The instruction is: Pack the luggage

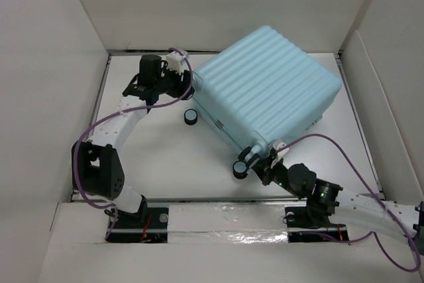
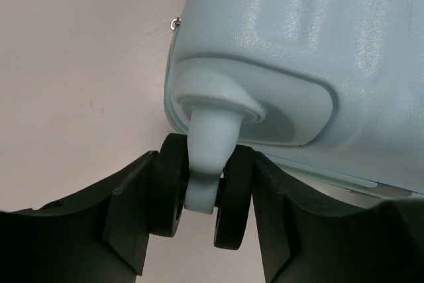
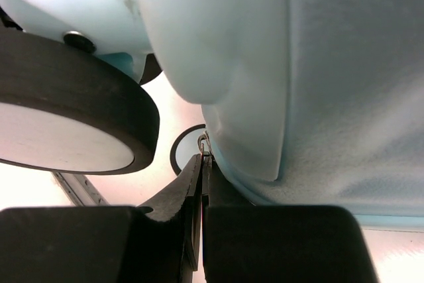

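Fingers (image 2: 126, 230) of the left gripper (image 1: 180, 81) press against both outer sides of a black twin caster wheel (image 2: 169, 193) at the corner of the luggage (image 1: 268, 87), clamping it between them. That arm stretches from its base at the lower left up the frame, elbow bent outward, wrist turned right toward the case.

At the lower right the other arm lies low and folded, its right gripper (image 1: 265, 162) pushed against the near corner of the case. Its fingers (image 3: 172, 203) are pressed together with barely a slit between them, and a small metal loop (image 3: 203, 141) is caught at their tips. Another wheel (image 3: 73, 114) sits just to their left.

The pale aqua case lies closed on its broad side on the white table (image 1: 159, 164), centre to upper right of the overhead view. It sits diagonally, with its long axis running from lower left to upper right and its wheeled end facing lower left.
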You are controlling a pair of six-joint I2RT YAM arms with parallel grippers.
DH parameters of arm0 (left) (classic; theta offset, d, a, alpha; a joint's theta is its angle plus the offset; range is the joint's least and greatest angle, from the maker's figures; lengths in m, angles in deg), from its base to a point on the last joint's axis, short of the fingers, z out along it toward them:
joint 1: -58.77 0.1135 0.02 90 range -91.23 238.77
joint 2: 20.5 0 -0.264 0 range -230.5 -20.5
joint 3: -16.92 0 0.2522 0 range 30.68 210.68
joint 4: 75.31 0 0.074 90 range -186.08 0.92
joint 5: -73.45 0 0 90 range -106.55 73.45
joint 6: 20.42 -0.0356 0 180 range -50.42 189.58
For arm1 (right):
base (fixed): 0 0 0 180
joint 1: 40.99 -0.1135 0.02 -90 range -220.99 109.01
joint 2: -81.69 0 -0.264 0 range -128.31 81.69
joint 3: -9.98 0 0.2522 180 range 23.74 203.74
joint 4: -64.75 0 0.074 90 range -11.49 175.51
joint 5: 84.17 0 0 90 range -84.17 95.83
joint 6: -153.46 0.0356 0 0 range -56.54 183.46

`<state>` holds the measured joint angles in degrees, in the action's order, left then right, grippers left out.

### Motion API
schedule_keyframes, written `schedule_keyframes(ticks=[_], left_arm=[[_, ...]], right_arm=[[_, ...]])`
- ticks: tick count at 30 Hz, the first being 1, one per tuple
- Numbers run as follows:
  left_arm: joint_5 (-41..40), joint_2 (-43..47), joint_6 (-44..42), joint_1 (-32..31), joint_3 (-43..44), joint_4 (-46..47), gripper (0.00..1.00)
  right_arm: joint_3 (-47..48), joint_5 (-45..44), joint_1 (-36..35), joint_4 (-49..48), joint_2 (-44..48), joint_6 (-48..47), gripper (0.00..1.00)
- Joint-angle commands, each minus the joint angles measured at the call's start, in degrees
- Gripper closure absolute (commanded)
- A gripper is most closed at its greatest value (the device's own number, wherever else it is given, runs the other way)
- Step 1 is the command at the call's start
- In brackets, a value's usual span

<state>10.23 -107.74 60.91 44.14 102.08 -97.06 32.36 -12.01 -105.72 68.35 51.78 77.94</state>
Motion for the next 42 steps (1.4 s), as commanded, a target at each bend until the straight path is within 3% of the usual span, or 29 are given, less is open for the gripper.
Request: schedule_keyframes(ticks=[1,3,5,9,11,14,15,19,24,27,30,31,33,34,35,38,42], left_arm=[[2.74,-1.09,4.52,-1.53,-0.46,2.00,0.82],[2.05,-0.48,8.04,-3.64,-1.78,5.16,0.91],[-3.71,0.75,8.84,-8.64,-3.89,7.36,0.97],[-5.78,3.56,16.20,-13.75,-9.59,15.52,1.00],[-3.69,4.97,18.76,-13.76,-14.60,20.87,1.00],[-3.14,6.55,20.79,-15.16,-19.88,24.85,1.00],[-3.67,6.82,20.80,-17.60,-20.50,25.30,1.00],[-6.21,5.86,21.32,-26.92,-19.55,27.50,1.00],[-4.11,1.99,23.95,-29.05,-18.31,35.14,1.00],[-1.66,0.85,26.93,-29.05,-16.99,39.62,1.00],[1.94,-0.12,31.59,-29.05,-16.46,46.99,1.00],[3.00,-0.47,35.52,-29.05,-16.20,49.36,1.00],[6.95,-1.70,39.15,-29.57,-15.41,54.55,1.00],[8.01,-1.96,42.56,-29.58,-15.15,56.22,1.00],[9.24,-2.14,43.81,-29.58,-15.41,59.72,1.00],[10.04,-1.36,47.41,-30.19,-17.07,64.12,1.00],[9.60,1.37,50.41,-30.72,-22.16,68.71,1.00]], right_arm=[[6.49,3.60,4.32,-10.59,1.00,-1.56,1.00],[7.98,8.14,9.24,-9.71,0.21,-2.61,1.00],[10.97,14.21,19.87,-9.10,-1.28,-2.97,1.00],[15.72,35.37,39.29,-9.01,-4.19,-1.39,1.00],[17.56,40.24,48.93,-7.52,-5.06,-0.86,1.00],[18.88,48.15,57.41,-6.55,-6.64,-0.59,1.00],[19.24,50.34,62.22,-6.63,-7.52,-0.51,1.00],[20.56,58.18,69.29,-7.08,-13.23,-1.12,1.00],[13.89,55.13,65.36,-11.64,-14.13,0.28,1.00],[6.69,44.77,58.25,-15.94,-8.87,5.01,1.00],[2.89,24.33,43.41,-18.41,-3.32,6.88,1.00],[2.98,10.95,39.37,-18.50,-2.70,6.09,1.00],[3.85,-2.13,27.98,-20.42,-3.57,3.38,1.00],[3.94,-13.07,24.68,-22.17,-4.79,2.23,1.00],[4.12,-16.75,22.13,-26.63,-8.90,0.91,1.00],[8.50,-20.13,19.29,-30.35,-17.69,-2.00,1.00],[13.87,-11.62,19.82,-34.23,-31.92,-1.39,1.00]])
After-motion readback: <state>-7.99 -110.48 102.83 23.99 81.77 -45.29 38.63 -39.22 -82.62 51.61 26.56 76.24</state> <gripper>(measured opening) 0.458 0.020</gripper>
